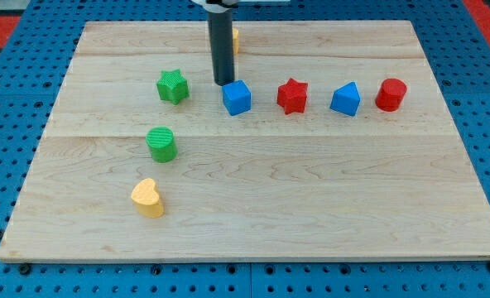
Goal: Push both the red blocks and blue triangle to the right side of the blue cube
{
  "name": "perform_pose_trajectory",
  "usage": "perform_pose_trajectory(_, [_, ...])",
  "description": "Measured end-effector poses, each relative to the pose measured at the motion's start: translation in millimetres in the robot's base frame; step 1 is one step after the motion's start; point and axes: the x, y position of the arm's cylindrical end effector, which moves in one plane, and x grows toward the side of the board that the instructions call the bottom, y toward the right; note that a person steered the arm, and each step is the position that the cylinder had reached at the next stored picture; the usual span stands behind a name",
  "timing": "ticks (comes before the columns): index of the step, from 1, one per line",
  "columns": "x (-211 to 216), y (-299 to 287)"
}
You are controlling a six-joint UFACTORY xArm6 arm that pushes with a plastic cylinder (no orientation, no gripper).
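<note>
On the camera view, my tip (223, 84) stands on the wooden board (311, 207), just above and slightly to the view's left of the blue cube (237, 97), close to its upper left corner; I cannot tell whether it touches. I run a bare rod with no jaws, so nothing is gripped.

To the view's right of the blue cube, in one loose row, sit the red star (292, 95), then the blue triangle (345, 99), then the red cylinder (391, 94), each apart from its neighbour.

On the view's left, the green star (172, 86) lies near the rod, the green cylinder (161, 144) below it, and the yellow heart (148, 198) lower still. A yellow block (236, 39) peeks out behind the rod at the view's top; its shape is hidden.
</note>
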Motion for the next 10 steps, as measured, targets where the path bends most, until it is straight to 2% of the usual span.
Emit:
perform_pose_trajectory(2, [5.7,58.5])
perform_pose_trajectory(4, [-7.7,169.2])
perform_pose_trajectory(5, [-12.8,248.0])
perform_pose_trajectory(6, [-2.1,298.6])
perform_pose_trajectory(7, [40.1,280.3])
perform_pose_trajectory(8, [42.1,218.7])
perform_pose_trajectory(9, [0.7,229.7])
perform_pose_trajectory(10, [-7.6,198.8])
